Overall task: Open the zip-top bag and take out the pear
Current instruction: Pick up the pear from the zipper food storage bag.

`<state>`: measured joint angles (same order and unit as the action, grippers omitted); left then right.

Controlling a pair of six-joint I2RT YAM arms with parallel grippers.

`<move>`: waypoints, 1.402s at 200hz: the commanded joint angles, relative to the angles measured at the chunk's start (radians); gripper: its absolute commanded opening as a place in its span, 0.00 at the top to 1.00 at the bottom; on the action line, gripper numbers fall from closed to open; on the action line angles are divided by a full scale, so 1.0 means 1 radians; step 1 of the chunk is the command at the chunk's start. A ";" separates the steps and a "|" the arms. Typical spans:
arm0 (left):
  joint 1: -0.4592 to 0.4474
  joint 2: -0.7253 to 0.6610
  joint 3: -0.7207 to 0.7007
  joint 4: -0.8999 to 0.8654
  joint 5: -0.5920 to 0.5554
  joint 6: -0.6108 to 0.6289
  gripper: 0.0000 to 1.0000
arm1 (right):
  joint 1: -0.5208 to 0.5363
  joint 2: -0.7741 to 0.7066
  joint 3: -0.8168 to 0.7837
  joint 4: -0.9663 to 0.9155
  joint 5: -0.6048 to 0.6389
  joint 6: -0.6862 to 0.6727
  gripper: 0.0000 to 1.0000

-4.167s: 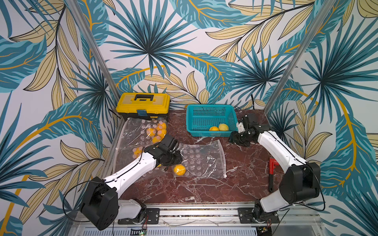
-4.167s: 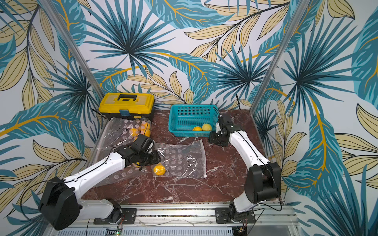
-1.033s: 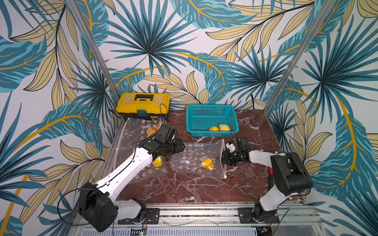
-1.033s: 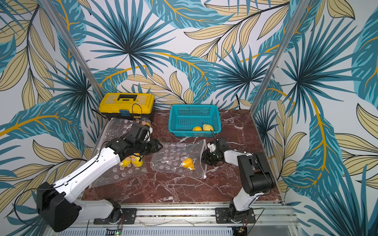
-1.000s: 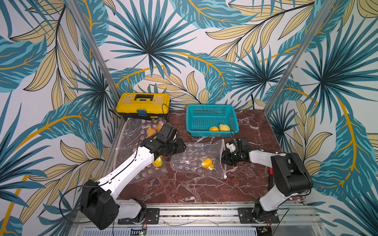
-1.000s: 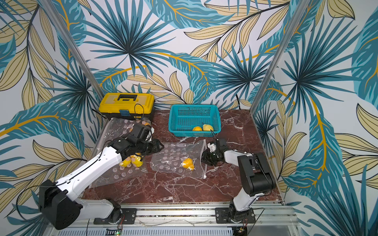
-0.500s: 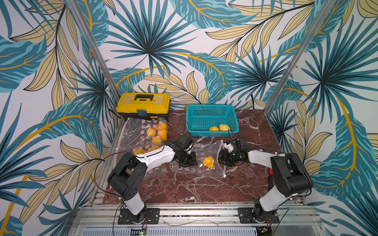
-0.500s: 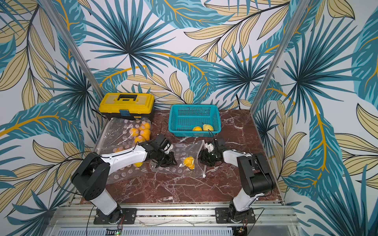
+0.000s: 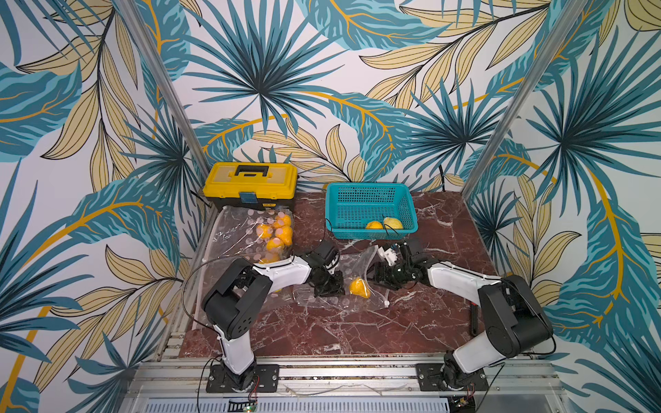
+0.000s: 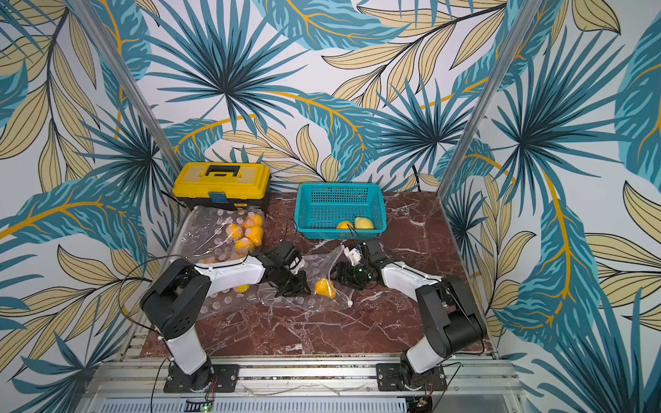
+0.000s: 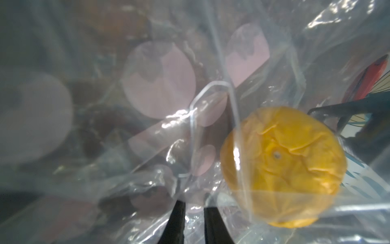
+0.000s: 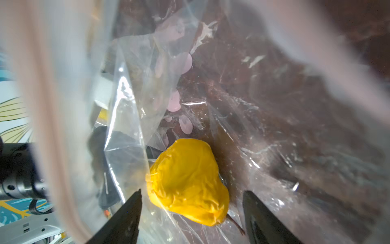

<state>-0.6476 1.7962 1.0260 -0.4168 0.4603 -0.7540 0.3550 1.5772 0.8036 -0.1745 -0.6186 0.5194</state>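
Left gripper [image 11: 193, 206], newly closed to a pinch on the film of the zip-top bag [image 9: 332, 304], anchors it; right gripper [image 12: 192, 191] has spread its jaws wide astride the pear [image 12: 187, 179], still bagged on the robot side of the teal basket [image 9: 365, 186], so the bag looks open and the grasp comes next.

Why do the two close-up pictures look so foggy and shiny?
Left wrist view: the clear bag is very close, blurry, with white glare streaks. Right wrist view: a blurred bag edge crosses, but the pear is sharp. Both top views: sharp.
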 commanded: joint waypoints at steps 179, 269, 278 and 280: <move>-0.002 0.058 -0.040 0.042 -0.030 0.036 0.82 | 0.303 0.162 0.221 -0.444 0.305 -0.237 0.20; -0.001 0.060 -0.061 0.042 -0.042 0.031 0.83 | 0.330 0.150 0.245 -0.614 0.738 -0.151 0.22; 0.000 0.060 -0.063 0.044 -0.042 0.029 0.83 | 0.329 0.141 0.237 -0.590 0.750 -0.131 0.24; -0.001 0.060 -0.063 0.043 -0.042 0.030 0.83 | 0.329 0.139 0.235 -0.582 0.749 -0.128 0.25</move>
<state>-0.6483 1.8191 0.9989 -0.3355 0.4763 -0.7300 0.6891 1.7279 1.0660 -0.6708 -0.0620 0.3279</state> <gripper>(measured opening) 0.174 0.781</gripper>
